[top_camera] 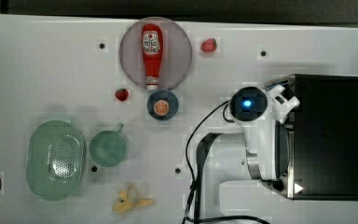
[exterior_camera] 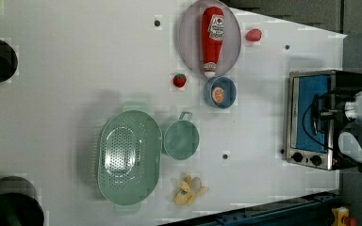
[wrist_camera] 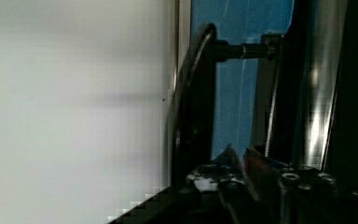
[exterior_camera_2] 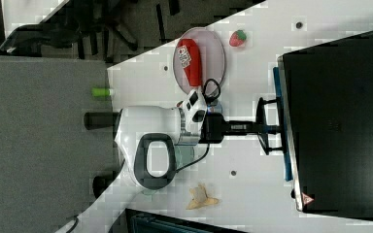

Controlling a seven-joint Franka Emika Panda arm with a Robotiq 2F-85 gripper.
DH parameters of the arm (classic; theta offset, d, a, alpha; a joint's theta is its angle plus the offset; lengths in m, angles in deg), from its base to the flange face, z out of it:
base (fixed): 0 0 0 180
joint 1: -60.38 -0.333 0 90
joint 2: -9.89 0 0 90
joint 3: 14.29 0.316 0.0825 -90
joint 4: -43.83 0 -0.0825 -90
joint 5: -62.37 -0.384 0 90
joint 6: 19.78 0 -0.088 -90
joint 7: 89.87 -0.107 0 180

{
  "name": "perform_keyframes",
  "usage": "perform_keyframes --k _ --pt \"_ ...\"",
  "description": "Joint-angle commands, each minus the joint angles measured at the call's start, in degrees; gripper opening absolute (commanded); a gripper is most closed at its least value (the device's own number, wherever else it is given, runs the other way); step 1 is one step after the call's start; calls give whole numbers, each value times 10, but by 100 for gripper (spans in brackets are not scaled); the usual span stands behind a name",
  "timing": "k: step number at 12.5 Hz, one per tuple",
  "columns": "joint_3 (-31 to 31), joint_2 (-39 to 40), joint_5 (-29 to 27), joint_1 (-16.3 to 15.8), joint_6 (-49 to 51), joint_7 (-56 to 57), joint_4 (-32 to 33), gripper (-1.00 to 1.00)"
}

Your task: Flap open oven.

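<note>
Hand [exterior_camera_2: 272, 129] narrow, gripping oven [exterior_camera_2: 340, 121] door's black handle [exterior_camera_2: 262, 127]; blue door shut.

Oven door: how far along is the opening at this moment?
Done: the end effector has reached the oven and sits at the black bar handle. In hand: taking hold of that handle; I cannot confirm a firm grip. Left: the blue door looks shut against the front frame, so the whole pull-down remains.

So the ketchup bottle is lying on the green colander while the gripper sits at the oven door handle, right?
Not quite. The ketchup bottle lies on the round grey plate, as the top view shows; the green colander holds nothing. The gripper is at the oven door handle.
</note>
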Motion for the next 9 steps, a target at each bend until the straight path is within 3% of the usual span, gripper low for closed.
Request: perform_keyframes --k 1,6,9 --pt "35 20 40 -39 15 -104 4 -65" --pt "62 72 123 -71 45 -226 2 -65" --pt "72 118 145 -92 44 -268 0 -65"
